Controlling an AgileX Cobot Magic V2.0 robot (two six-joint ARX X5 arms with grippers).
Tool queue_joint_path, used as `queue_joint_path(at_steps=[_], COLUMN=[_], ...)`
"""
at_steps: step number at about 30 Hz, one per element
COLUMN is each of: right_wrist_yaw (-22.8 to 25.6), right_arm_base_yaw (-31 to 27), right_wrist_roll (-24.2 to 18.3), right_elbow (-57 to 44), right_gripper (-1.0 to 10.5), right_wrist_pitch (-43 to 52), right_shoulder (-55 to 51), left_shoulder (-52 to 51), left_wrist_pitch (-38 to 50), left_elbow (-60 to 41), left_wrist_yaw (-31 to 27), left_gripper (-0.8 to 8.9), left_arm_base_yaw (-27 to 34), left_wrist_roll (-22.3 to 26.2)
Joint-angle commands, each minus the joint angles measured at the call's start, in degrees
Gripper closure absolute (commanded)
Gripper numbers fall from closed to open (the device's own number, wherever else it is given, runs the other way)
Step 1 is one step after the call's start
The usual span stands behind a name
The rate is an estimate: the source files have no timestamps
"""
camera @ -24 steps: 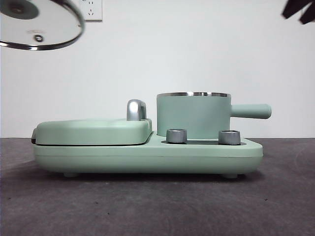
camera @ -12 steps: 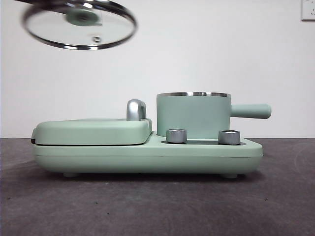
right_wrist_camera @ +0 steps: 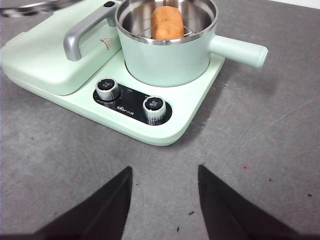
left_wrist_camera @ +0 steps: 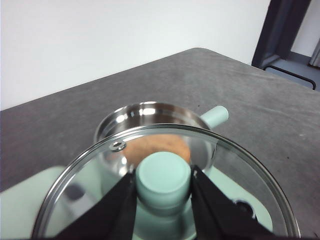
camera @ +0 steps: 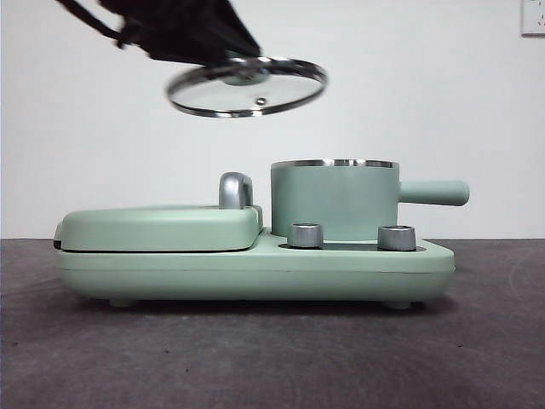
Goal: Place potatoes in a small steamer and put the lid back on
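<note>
The mint-green steamer pot (camera: 334,201) stands on the cooker base with its handle (camera: 434,192) pointing right. The orange-brown potato (right_wrist_camera: 166,22) lies on a wire rack inside the pot; it also shows through the glass in the left wrist view (left_wrist_camera: 159,146). My left gripper (left_wrist_camera: 163,186) is shut on the green knob of the glass lid (camera: 247,86), holding it in the air above and to the left of the pot, slightly tilted. My right gripper (right_wrist_camera: 164,187) is open and empty, above the table in front of the cooker.
The flat green griddle (camera: 162,228) with its chrome handle (camera: 236,190) is closed, left of the pot. Two silver dials (camera: 306,235) sit on the base's front (right_wrist_camera: 131,106). Dark grey table (camera: 272,358) around the cooker.
The left gripper has carried the lid rightward and down, from the top left corner to just above and left of the pot. The black tip at the top right has gone from view.
</note>
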Motion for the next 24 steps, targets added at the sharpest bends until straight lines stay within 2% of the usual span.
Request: queue_joint_path(at_steps=[1,13,20,24], right_wrist_yaw=[0.1,0.1,0.1,0.1], right_arm_base_yaw=[0.3,0.3,0.3,0.3], right_wrist_roll=[0.4,0.3,0.3,0.3], right_elbow=[0.2,0.2,0.2,0.2], right_gripper=[7.5,7.5,7.5,7.5], right_wrist_pitch=[0.2,-1.0,-2.2,-2.4], right_shoulder=[0.0,0.0,0.0,0.0], left_shoulder=[4.6,23.0,29.0,31.4], left_wrist_pitch=[2.7,2.0,3.2,5.2], left_elbow=[5.6,24.5,28.3,28.3], left_wrist_yaw=[0.2,0.2,0.2,0.2], left_gripper=[7.98,7.99,7.99,7.99], left_arm_base_yaw=[-1.3,-2.7,-2.7,-2.7], left_wrist_roll=[2.1,3.7,6.9,7.0])
